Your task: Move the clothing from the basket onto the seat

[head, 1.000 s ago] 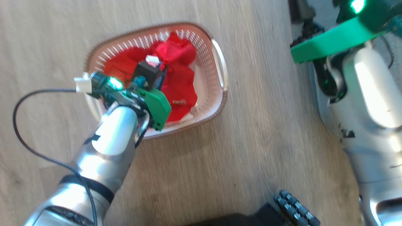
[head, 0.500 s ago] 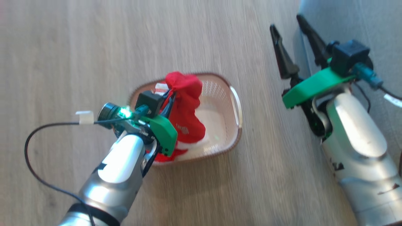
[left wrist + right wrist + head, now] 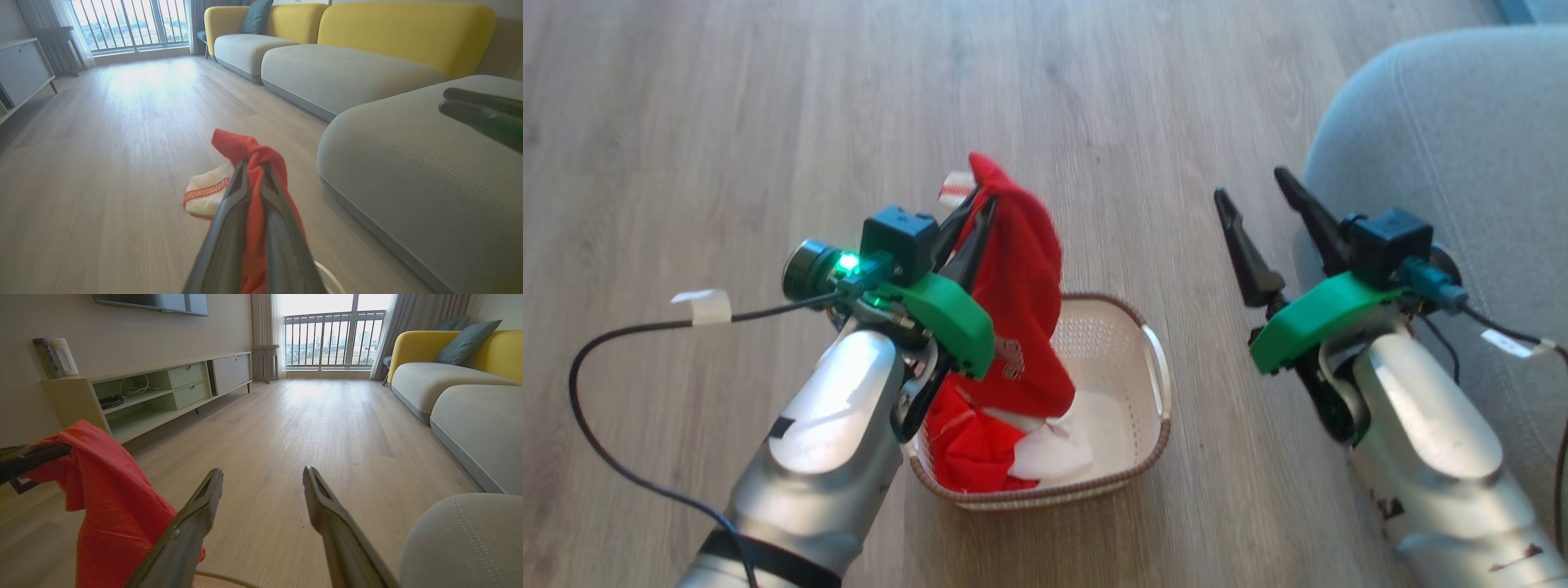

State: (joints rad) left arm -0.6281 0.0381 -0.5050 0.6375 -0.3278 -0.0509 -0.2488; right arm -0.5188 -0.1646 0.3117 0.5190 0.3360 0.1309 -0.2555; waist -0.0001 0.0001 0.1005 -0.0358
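Clothing (image 3: 1023,269) in bright red with white trim hangs from the robot's left gripper (image 3: 978,206), whose two dark fingers are pinched tight on a gathered fold near the top of the garment. The upper part is lifted above the cream laundry basket (image 3: 1156,384) on the wooden floor (image 3: 768,98), while lower red folds and a white patch lie inside it. The right gripper (image 3: 1251,186) stands wide apart and empty, between the basket and the grey upholstered seat (image 3: 1445,139) at the robot's right. The fabric looks light and limp. It drapes and bunches, so it will likely trail behind the grip and could catch on the basket's rim on the way across. A pinch on a thick bunched fold, as here, seems the surest hold, since a single thin edge might slip free. Whether the folds in the basket are a second garment or the tail of the first cannot be told.
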